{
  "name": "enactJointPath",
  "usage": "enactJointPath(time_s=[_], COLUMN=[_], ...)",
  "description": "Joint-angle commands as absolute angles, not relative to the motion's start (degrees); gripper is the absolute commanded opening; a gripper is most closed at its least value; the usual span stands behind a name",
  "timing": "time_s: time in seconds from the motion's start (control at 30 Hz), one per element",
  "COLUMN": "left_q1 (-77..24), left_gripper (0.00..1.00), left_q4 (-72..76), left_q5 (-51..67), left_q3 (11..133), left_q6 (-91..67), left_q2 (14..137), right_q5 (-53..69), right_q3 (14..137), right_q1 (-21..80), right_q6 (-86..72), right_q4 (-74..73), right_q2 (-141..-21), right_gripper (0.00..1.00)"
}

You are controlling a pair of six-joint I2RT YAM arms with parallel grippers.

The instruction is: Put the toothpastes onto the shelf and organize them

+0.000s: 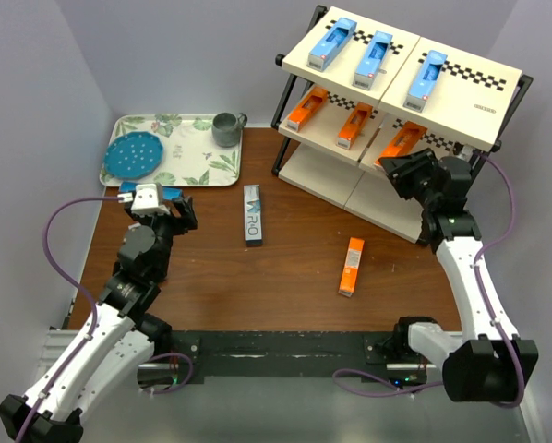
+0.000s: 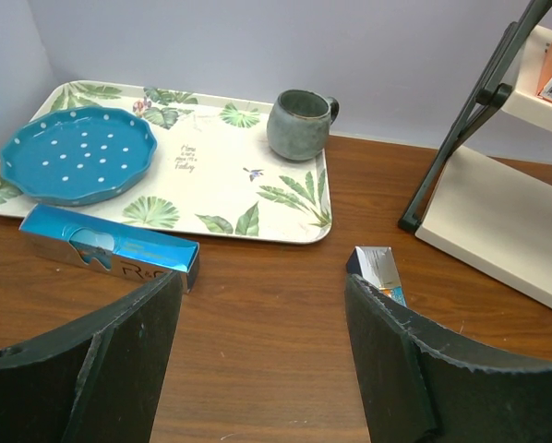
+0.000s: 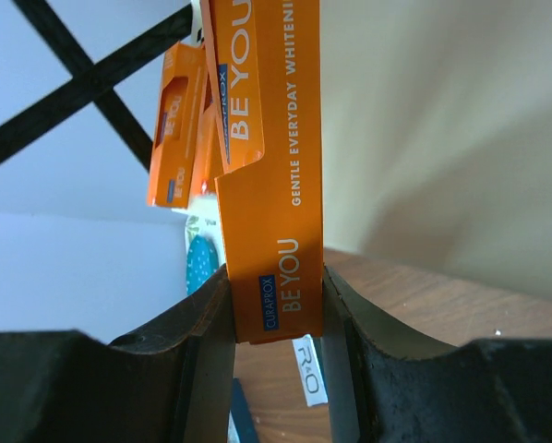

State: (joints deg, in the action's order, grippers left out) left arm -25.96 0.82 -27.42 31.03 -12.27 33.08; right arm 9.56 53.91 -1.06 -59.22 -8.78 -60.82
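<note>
The shelf [image 1: 461,69] stands at the back right, with three light blue toothpastes [image 1: 373,57] on its top board and orange ones [image 1: 306,109] on the middle board. My right gripper [image 1: 401,159] is at the middle board, shut on an orange toothpaste [image 3: 274,258] that rests beside two other orange boxes [image 3: 173,138]. On the table lie a grey-and-teal box [image 1: 253,215] and another orange box [image 1: 351,266]. A light blue box [image 2: 110,247] lies just left of my open left gripper [image 2: 262,286], which holds nothing. The grey-and-teal box's end [image 2: 378,268] shows by the right finger.
A leaf-patterned tray [image 1: 198,166] at the back left carries a blue dotted plate [image 1: 133,155] and a grey mug [image 1: 226,129]. The shelf's black frame leg [image 2: 461,138] and its bottom board [image 2: 498,221] stand to the right of my left gripper.
</note>
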Motion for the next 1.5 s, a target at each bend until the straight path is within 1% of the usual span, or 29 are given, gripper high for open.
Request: enactJointPath(time_s=[0.0,0.23,0.47,0.5,0.67,0.9,0.93,1.0,1.17,1.33,1.4,1.47], left_q1=[-26.19,-26.19,-26.1,-26.19,-26.28,-26.37,-26.37,-26.37,-26.54,-26.98,-27.07,-27.25], left_gripper=[0.76,0.76,0.76,0.76,0.76,0.76,0.76,0.76,0.76,0.75,0.76,0.76], left_q4=[4.39,4.57,4.66,4.66,4.57,4.66,4.66,4.66,4.83,4.83,4.83,4.92], left_q5=[-27.42,-27.25,-26.98,-26.98,-26.98,-26.89,-26.81,-26.81,-26.46,-26.46,-26.28,-26.19], left_q3=[30.76,30.67,30.59,30.67,30.59,30.59,30.5,30.5,30.5,30.5,30.5,30.59], left_q6=[-10.99,-10.9,-10.9,-10.9,-10.9,-10.9,-10.9,-10.9,-10.99,-10.99,-11.07,-11.07], left_q2=[32.69,32.78,33.05,33.13,33.22,33.13,33.22,33.14,33.31,33.66,33.84,33.92], right_q5=[14.23,18.98,16.96,16.96,17.05,13.89,13.8,13.62,12.22,10.38,8.36,3.1], right_q3=[58.36,58.19,57.13,57.22,57.22,56.69,56.78,57.04,60.02,61.79,61.09,60.47], right_q1=[-2.99,-3.34,-3.43,-3.51,-3.6,-3.78,-3.78,-3.69,-3.78,-2.73,-0.46,7.25], right_q6=[-62.57,-66.71,-66.45,-66.45,-67.32,-65.31,-64.43,-63.03,-51.96,-40.2,-36.41,-30.34], right_q4=[-8.17,-7.91,-10.89,-11.33,-13.0,-16.52,-17.05,-18.71,-23.71,-27.42,-26.2,-24.71], right_q2=[-62.4,-64.6,-63.28,-63.54,-63.99,-60.74,-60.38,-59.59,-57.13,-53.88,-52.12,-50.37], right_gripper=[0.25,0.29,0.42,0.45,0.52,0.63,0.67,0.71,0.82,0.87,0.88,0.88])
